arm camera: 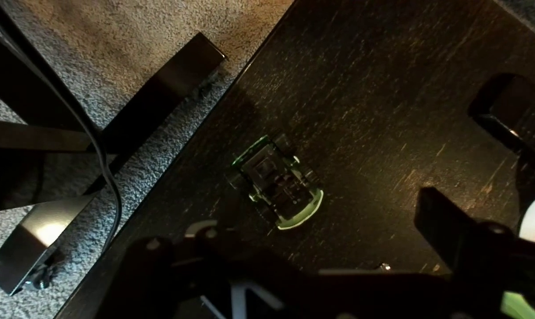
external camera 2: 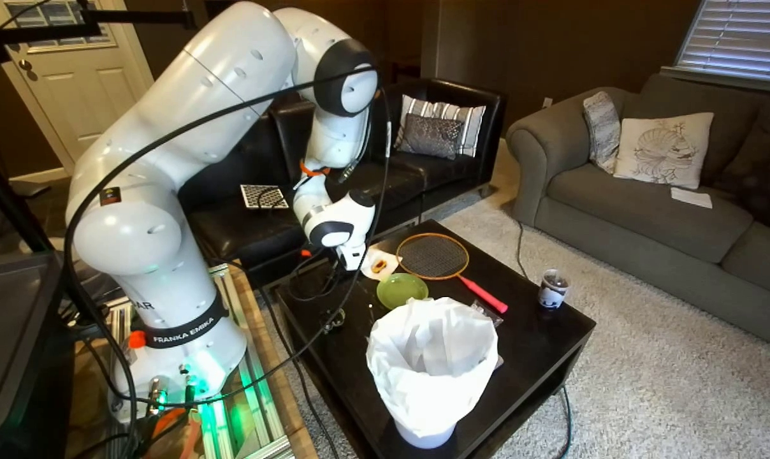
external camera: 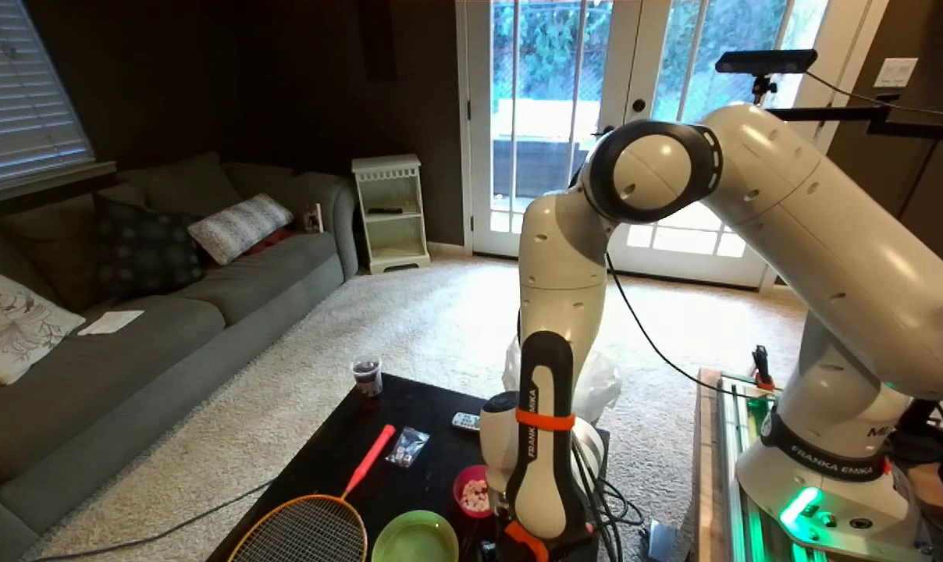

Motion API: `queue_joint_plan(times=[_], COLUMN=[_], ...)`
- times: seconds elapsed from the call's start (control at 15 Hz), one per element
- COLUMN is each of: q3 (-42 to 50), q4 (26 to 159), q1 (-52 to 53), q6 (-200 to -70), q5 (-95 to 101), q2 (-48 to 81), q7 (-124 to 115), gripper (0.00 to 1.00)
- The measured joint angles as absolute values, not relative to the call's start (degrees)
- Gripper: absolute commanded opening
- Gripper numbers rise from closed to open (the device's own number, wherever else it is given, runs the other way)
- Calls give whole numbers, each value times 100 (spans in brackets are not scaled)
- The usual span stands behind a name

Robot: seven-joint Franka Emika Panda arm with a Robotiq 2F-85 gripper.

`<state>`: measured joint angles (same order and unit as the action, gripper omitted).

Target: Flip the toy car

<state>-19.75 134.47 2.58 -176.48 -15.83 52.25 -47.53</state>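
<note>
The black-and-green wheeled toy car [arm camera: 280, 184] lay near the robot-side edge of the dark rectangular surface [arm camera: 374, 106], so the black pincer [arm camera: 318, 217], spread wide and empty, risked shoving it off by pushing sideways.

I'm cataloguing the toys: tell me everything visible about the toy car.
The toy car is dark and detailed, with a pale green curved bumper at one end, darker green trim at the other and dark wheels along its sides. Probably plastic, it seems to lie underside up, though dimness leaves that unsure. It rests on the tabletop near an edge; nothing else visibly touches it.
</note>
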Motion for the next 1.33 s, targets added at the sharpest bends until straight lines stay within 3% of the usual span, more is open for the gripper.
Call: queue_joint_plan(times=[1.33], q3=[-1533], q4=[10456], q1=[121], q6=[-15148], q5=[-2013], q2=[7427], q7=[-3436], gripper=[100])
